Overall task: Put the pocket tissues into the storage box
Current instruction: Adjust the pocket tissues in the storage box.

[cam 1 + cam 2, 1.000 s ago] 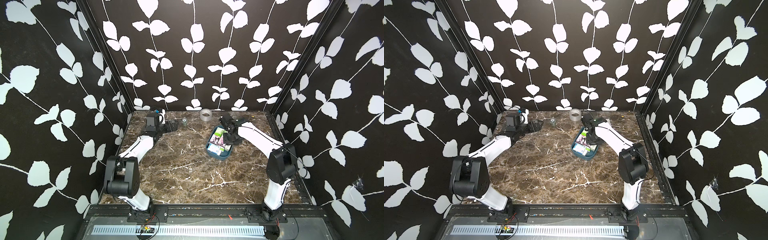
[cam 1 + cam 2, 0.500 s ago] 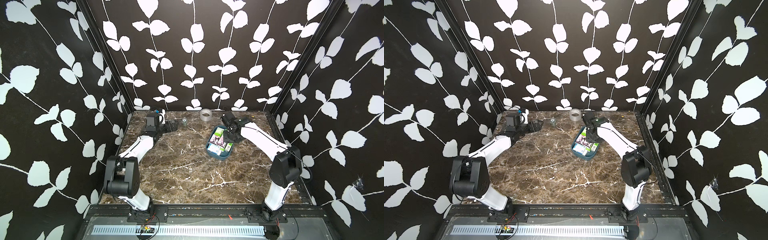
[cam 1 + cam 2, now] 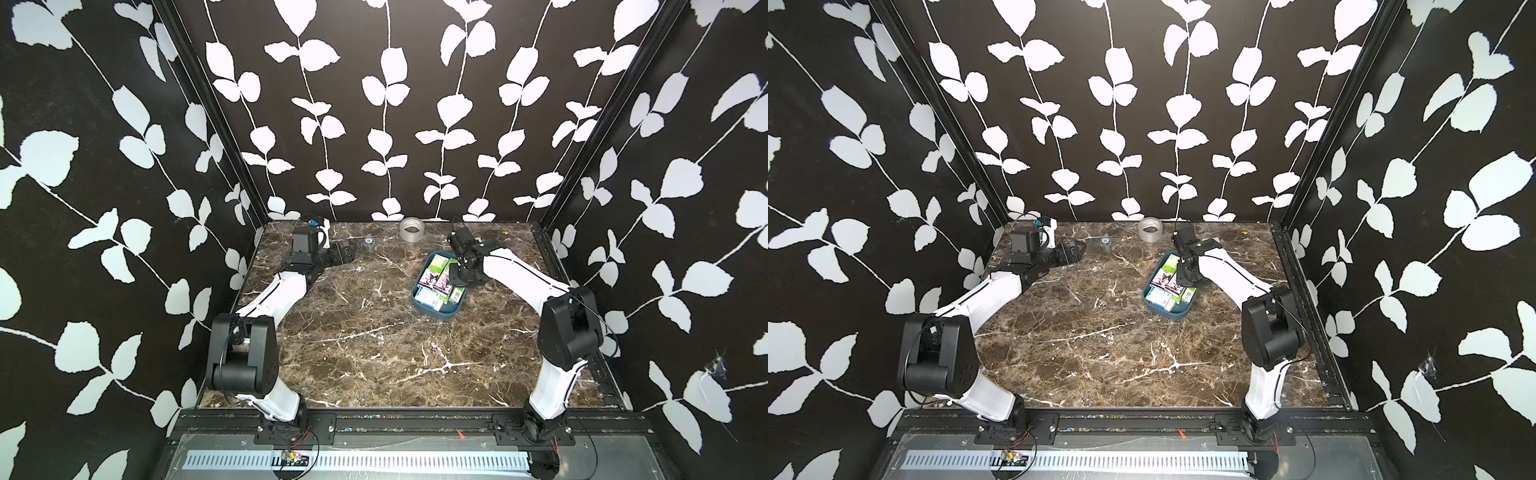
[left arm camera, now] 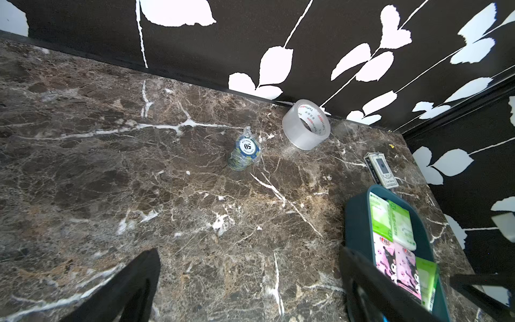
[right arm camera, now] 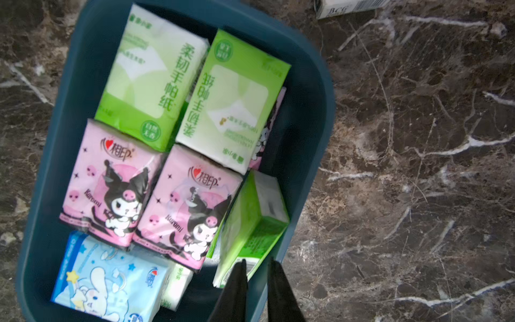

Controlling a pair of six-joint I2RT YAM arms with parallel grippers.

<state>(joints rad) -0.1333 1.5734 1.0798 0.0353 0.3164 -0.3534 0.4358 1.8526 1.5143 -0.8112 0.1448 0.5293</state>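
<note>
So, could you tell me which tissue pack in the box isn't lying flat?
The lime-green pack tipped on its edge against the storage box wall, nearest the right gripper; the others lie flat.

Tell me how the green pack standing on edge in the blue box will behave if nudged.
The green pack stands tilted on its narrow edge by the storage box wall, so it would probably tip flat. Its glossy wrap looks slippery, and it likely squashes softly, being tissue.
</note>
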